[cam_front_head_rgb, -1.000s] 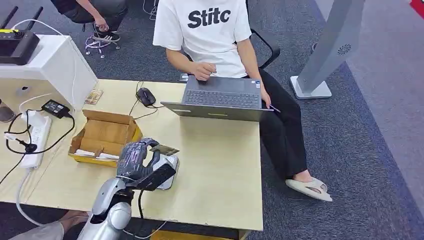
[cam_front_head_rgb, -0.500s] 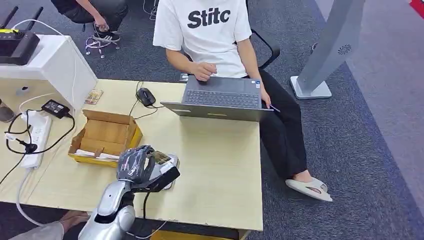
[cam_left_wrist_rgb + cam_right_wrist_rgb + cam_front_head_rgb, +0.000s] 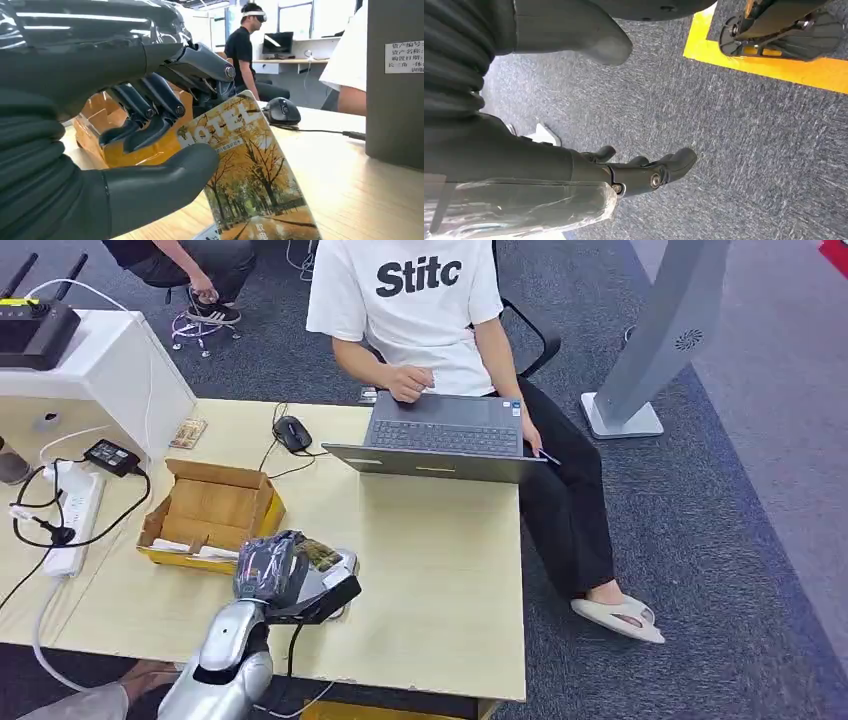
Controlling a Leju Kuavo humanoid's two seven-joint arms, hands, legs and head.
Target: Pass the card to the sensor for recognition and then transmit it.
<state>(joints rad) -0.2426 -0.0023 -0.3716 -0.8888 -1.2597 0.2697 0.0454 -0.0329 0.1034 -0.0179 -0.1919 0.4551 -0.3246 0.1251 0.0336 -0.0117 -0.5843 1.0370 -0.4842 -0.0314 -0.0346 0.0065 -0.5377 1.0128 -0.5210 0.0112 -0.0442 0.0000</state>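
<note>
My left hand hovers low over the near-left part of the wooden table. It pinches a card between thumb and fingers. The left wrist view shows the card printed with autumn trees and large letters, tilted, with the thumb pressed on its face. The card lies just over a small white sensor, most of it hidden by the hand. In the right wrist view my right hand hangs over grey carpet, holding nothing, fingers loosely apart.
An open cardboard box sits just beyond my left hand. A person in a white shirt rests a hand on a grey laptop at the far edge, beside a black mouse. A power strip and cables lie at the left.
My left hand has lowered and drawn the card down and in over the sensor; a second ago the card stuck out higher to the right. The last half second shows little movement.
</note>
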